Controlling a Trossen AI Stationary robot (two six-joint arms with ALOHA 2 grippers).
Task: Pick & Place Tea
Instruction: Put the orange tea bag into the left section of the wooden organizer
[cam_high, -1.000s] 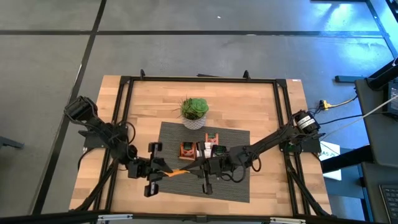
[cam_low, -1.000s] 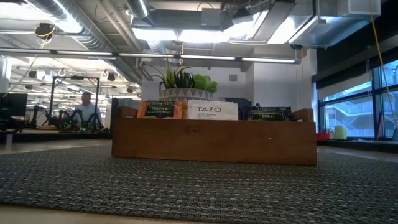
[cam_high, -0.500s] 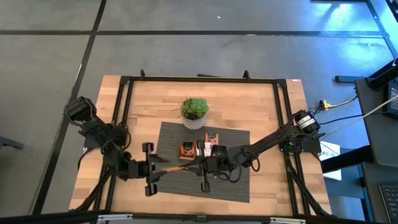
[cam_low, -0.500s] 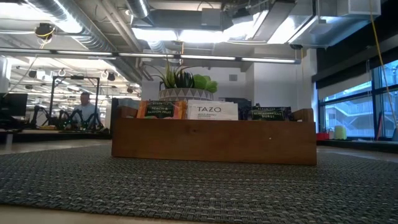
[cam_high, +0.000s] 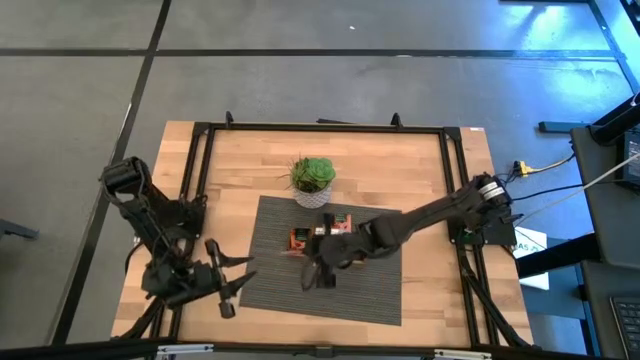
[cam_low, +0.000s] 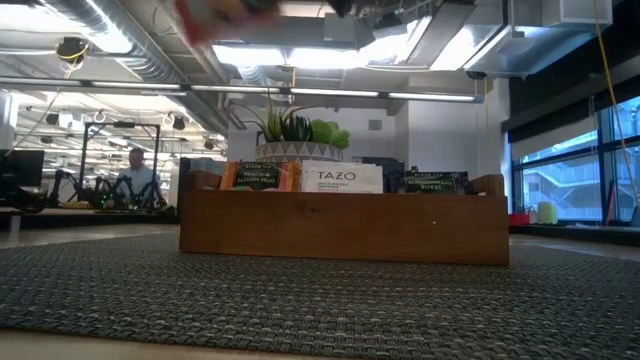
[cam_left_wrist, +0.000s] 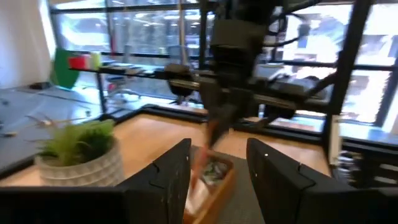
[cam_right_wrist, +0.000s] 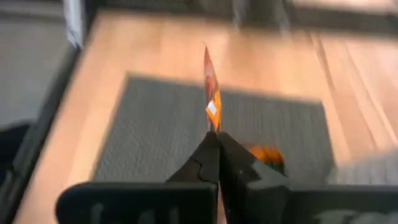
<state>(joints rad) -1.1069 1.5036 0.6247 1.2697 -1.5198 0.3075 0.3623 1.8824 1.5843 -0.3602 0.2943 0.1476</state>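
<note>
Grey mat (cam_high: 280, 290) lies bare below right claw (cam_right_wrist: 214, 134) pinching sachet (cam_right_wrist: 211, 93).

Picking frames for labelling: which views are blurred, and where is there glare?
Both wrist views are motion-smeared, and the orange sachet in the right gripper is unreadable. Low view: sharp tray, blurred streak on top, glaring ceiling lights. High view is evenly lit.

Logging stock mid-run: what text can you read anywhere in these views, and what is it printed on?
"TAZO": white tea sachet standing in the wooden tray, low view; the small line under it is too small to read.
Orange sachet: print too small to read surely.
Dark sachet: print too small.
Orange-red sachet in the right claw: blurred, unreadable.
</note>
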